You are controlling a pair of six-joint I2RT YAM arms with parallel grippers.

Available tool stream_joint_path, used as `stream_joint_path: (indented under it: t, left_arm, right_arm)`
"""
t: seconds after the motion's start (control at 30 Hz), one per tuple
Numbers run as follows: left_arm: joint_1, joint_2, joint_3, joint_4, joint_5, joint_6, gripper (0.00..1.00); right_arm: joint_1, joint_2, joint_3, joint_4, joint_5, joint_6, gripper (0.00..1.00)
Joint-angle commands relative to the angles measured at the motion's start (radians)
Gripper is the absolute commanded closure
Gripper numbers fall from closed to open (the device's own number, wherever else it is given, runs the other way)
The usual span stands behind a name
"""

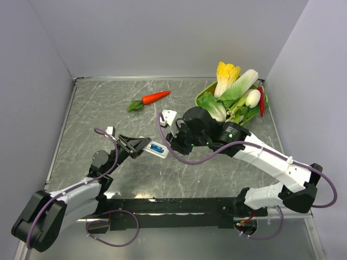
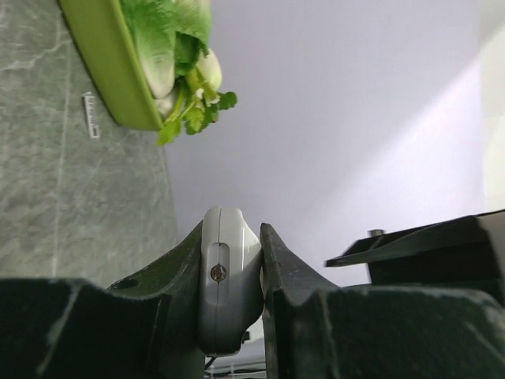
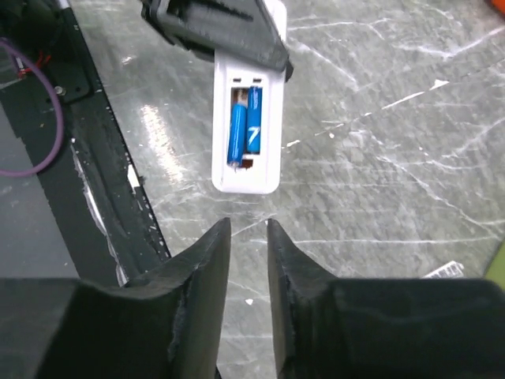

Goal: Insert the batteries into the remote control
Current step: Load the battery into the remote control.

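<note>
My left gripper (image 1: 135, 145) is shut on one end of the white remote control (image 1: 160, 153), holding it back side up with its compartment open. Two blue batteries (image 1: 156, 147) lie side by side inside it. In the right wrist view the remote (image 3: 246, 175) sits just ahead of my right gripper (image 3: 248, 225), and the batteries (image 3: 243, 126) show in the slot. My right gripper (image 1: 172, 142) hovers just right of the remote, its jaws a narrow gap apart and empty. The left wrist view shows the remote's edge (image 2: 225, 276) clamped between the fingers of my left gripper (image 2: 231, 229).
A green tray (image 1: 201, 93) of leafy vegetables stands at the back right and also shows in the left wrist view (image 2: 110, 71). An orange carrot (image 1: 154, 97) lies at the back middle. A small white piece (image 1: 169, 116) is fixed on the right wrist. Walls enclose the table.
</note>
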Motion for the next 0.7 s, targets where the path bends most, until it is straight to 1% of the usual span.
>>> stream_joint_path:
  t: [0.0,0.13,0.27,0.33,0.43,0.5,0.57,0.6,0.67]
  left_arm:
    - [-0.004,-0.002,0.029,0.139,-0.011,-0.101,0.99]
    - [-0.004,0.058,0.006,0.289,-0.025,-0.208,0.99]
    - [-0.004,0.107,0.003,0.372,-0.014,-0.259,0.99]
    - [-0.004,0.118,0.003,0.389,-0.014,-0.266,0.99]
    - [-0.004,0.103,0.023,0.347,0.006,-0.237,0.99]
    - [-0.004,0.068,0.035,0.281,0.006,-0.217,0.99]
    - [-0.004,0.038,0.051,0.221,0.014,-0.168,0.99]
    - [-0.004,0.009,0.071,0.151,0.017,-0.150,0.99]
    - [-0.004,-0.017,0.083,0.094,0.020,-0.102,0.99]
  right_arm:
    - [-0.006,-0.044,-0.069,0.104,-0.060,-0.013,0.70]
    - [-0.008,-0.074,-0.110,0.163,-0.067,-0.002,0.74]
    - [-0.006,-0.091,-0.118,0.204,-0.092,-0.019,0.81]
    - [-0.006,-0.091,-0.118,0.212,-0.080,-0.022,0.83]
    - [-0.006,-0.096,-0.120,0.232,-0.083,-0.033,0.86]
    - [-0.008,-0.099,-0.120,0.247,-0.096,-0.039,0.87]
    - [-0.006,-0.087,-0.109,0.252,-0.110,-0.043,0.88]
    - [-0.006,-0.079,-0.104,0.253,-0.112,-0.043,0.89]
    - [-0.005,-0.054,-0.084,0.236,-0.121,-0.048,0.89]
